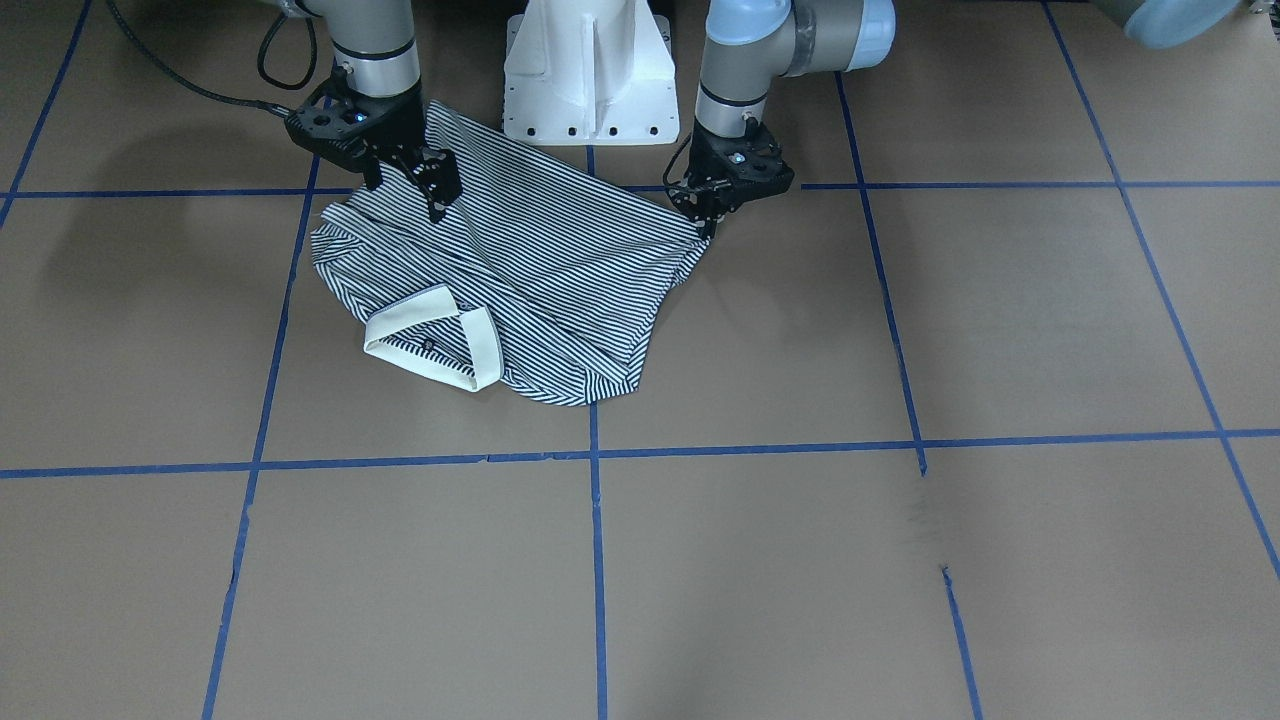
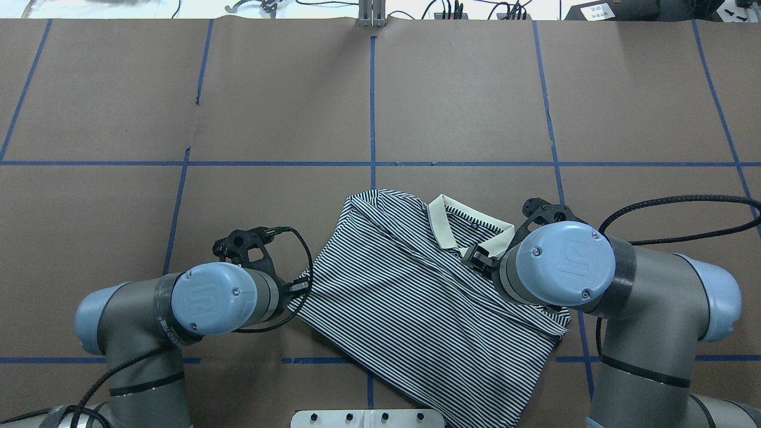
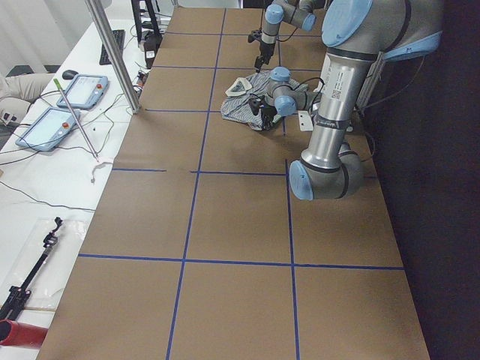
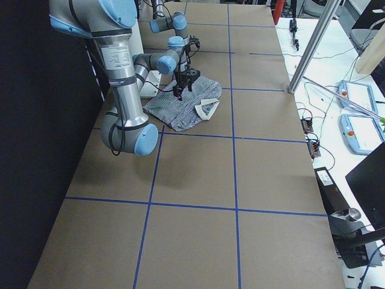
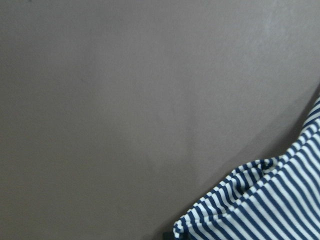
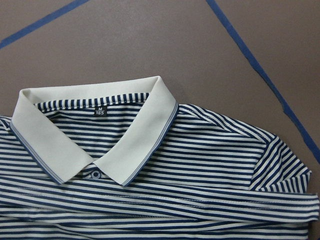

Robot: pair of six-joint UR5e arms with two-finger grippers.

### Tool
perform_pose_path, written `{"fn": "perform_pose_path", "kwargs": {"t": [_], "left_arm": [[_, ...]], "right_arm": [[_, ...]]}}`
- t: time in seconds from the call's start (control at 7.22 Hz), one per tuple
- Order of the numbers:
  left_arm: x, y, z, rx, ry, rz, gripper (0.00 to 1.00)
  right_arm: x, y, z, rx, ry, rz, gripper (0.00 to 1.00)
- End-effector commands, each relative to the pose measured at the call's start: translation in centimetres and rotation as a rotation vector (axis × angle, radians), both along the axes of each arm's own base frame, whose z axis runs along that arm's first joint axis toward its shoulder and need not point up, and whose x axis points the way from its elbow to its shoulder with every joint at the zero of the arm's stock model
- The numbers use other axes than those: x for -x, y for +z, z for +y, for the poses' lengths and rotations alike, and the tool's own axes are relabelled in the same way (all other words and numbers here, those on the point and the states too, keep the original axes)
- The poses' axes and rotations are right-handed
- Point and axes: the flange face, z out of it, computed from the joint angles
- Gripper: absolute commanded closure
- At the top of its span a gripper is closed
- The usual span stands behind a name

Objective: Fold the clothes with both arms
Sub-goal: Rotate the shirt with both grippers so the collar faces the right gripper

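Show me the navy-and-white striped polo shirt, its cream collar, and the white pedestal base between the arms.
navy-and-white striped polo shirt (image 2: 416, 297), overhead exterior view, middle of the striped body.
cream collar (image 6: 136, 132), right wrist-mounted view, flap at the picture's centre.
white pedestal base (image 1: 588, 60), exterior front-facing view, central upright column.

Polo shirt (image 1: 560, 270) in navy-and-white stripes, collar (image 1: 440, 345) cream with blue-striped edges, table (image 1: 900, 580) brown, tape grid (image 1: 597, 560) blue, left arm (image 2: 134, 333) and right arm (image 2: 648, 285) grey, joint caps (image 2: 565, 261) pale blue
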Motion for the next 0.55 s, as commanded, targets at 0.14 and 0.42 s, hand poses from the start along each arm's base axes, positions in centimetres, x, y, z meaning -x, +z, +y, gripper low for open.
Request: {"fn": "perform_pose_path", "kwargs": {"t": [0.14, 0.42], "left_arm": [[3.9, 2.0, -12.8, -0.182, -0.053, -0.042, 1.0], [0.4, 1.4, -25.7, -0.229, -0.172, 0.016, 1.0]], "right_arm": [[-0.1, -0.9, 0.0, -0.007, 0.012, -0.041, 0.0], [-0.3, -0.7, 0.0, 0.007, 0.065, -0.137, 0.0]]}}
